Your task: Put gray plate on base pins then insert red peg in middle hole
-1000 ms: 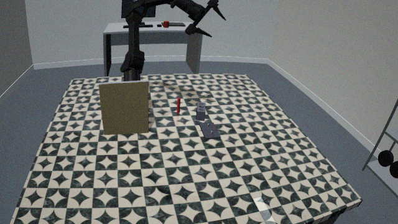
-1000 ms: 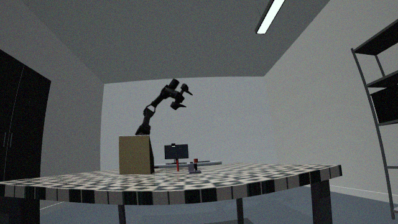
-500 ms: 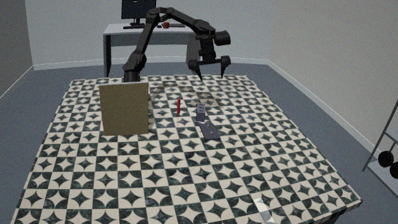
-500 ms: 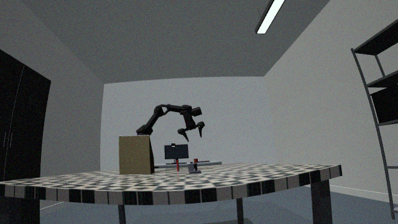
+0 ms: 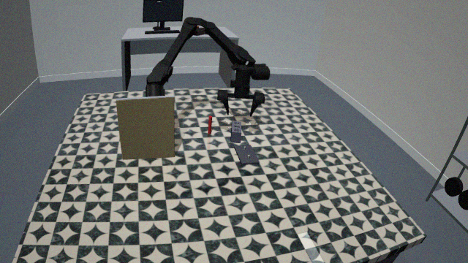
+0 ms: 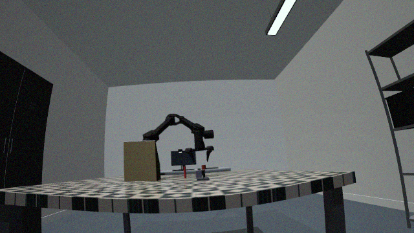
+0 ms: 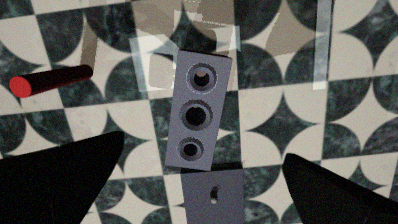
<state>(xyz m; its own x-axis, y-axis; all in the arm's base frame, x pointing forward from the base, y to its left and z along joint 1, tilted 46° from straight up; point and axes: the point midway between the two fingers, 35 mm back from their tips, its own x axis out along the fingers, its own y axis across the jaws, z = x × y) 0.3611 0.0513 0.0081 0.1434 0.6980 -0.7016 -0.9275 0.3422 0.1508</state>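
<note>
So over on the left there's a tan upright box (image 5: 148, 128) (image 6: 140, 161), then the red peg (image 5: 210, 125) (image 6: 184, 172) (image 7: 55, 81) standing on the patterned tabletop (image 5: 213, 197) (image 6: 181, 192) (image 7: 345, 145). Next up, the gray three-hole plate (image 5: 235, 137) (image 6: 198, 175) (image 7: 199, 96) is off the pins, right by the base's edge. Claw (image 5: 239, 115) (image 6: 200, 161) (image 7: 204, 150) is hanging above it, basically wide open, nothing in it. Slightly further right is the flat two-pin base (image 5: 246, 153) (image 6: 205, 178) (image 7: 200, 210).

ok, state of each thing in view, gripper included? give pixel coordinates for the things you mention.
gripper (image 5: 240, 115) (image 6: 200, 161) (image 7: 204, 150): open, holding nothing
gray plate (image 5: 236, 136) (image 6: 198, 175) (image 7: 207, 137): off the pins, holes up
base (image 5: 243, 155) (image 6: 205, 178) (image 7: 227, 200): flat on table, pins uncovered
red peg (image 5: 210, 125) (image 6: 184, 171) (image 7: 55, 80): upright, not inserted
tan block (image 5: 146, 128) (image 6: 140, 162): upright
monitor (image 5: 162, 11) (image 6: 178, 158): screen dark
</note>
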